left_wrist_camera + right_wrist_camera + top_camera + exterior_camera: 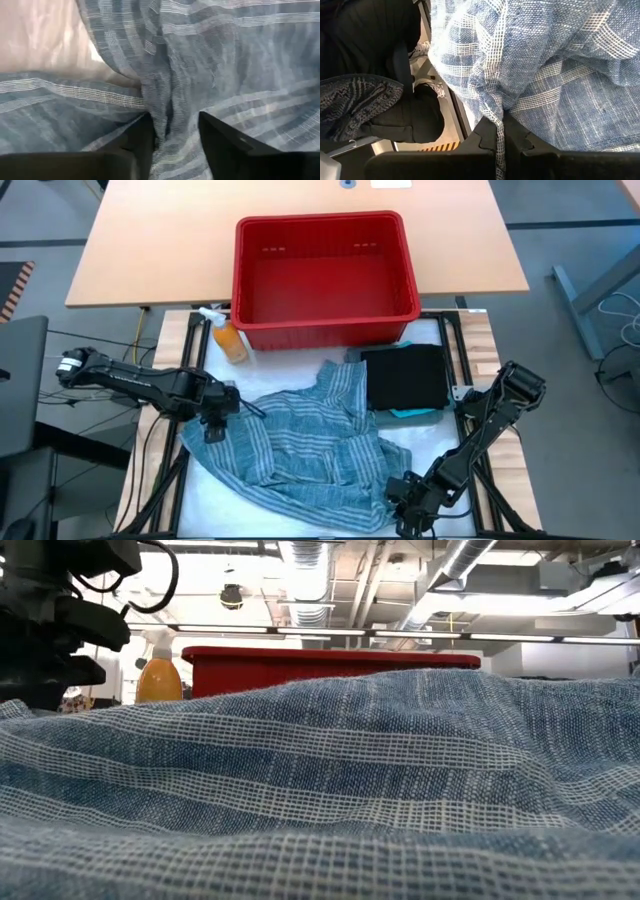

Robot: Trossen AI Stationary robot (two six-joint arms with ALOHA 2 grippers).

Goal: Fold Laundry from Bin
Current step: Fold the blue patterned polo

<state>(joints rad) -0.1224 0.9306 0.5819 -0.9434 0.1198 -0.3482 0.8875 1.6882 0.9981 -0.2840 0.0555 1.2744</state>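
Left wrist view shows the left claw (172,132) with its two dark fingers (222,142) set apart and a ridge of the mottled blue-grey garment (210,60) bunched between them; whether they pinch that ridge or only straddle it, I cannot tell. From above, this claw (215,415) sits at the garment's left edge. The right claw (500,137) is closed tight on the hem of the same cloth, which hangs between its fingertips; in the high view it (405,502) is at the garment's near right corner, at the worktop's front edge.

Between the two claws the blue-grey garment (300,445) lies spread but rumpled over the white worktop (425,442), with a heaped collar end reaching toward the bin. Beside it on the right rests a black garment (405,375), squared into a neat folded block, with a sliver of turquoise cloth (412,414) showing under its near edge. Behind them stands the red bin (325,320), whose floor shows bare, and an orange spray bottle (230,340) stands just off its left corner.

As a judgement, the task is well along: the bin looks emptied, at least two pieces seem folded and stacked, and the striped piece is not yet flattened or folded. A grey-green garment is visible under the black one.
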